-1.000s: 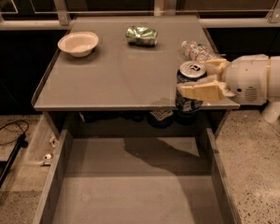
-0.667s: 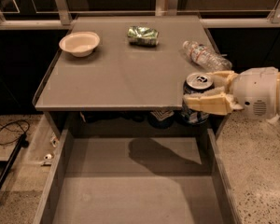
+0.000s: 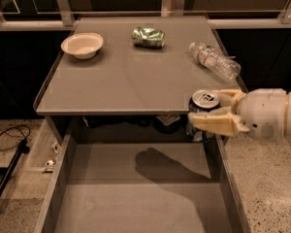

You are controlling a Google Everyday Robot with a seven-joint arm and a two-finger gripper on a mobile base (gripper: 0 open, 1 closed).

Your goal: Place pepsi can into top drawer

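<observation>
My gripper (image 3: 206,111) comes in from the right and is shut on the pepsi can (image 3: 203,101), a dark blue can with a silver top. The cream fingers (image 3: 216,121) wrap its sides. The can hangs upright just past the front right corner of the grey tabletop (image 3: 136,81), above the right side of the open top drawer (image 3: 136,193). The drawer floor is bare and carries the shadow of the arm.
A white bowl (image 3: 82,44) sits at the back left of the tabletop, a shiny green foil bag (image 3: 148,36) at the back middle, a clear water bottle (image 3: 214,60) lying at the right edge. Cables and a stand lie on the floor to the left.
The gripper has carried the can forward and down, from over the table's right edge to just past its front edge, above the open drawer.
</observation>
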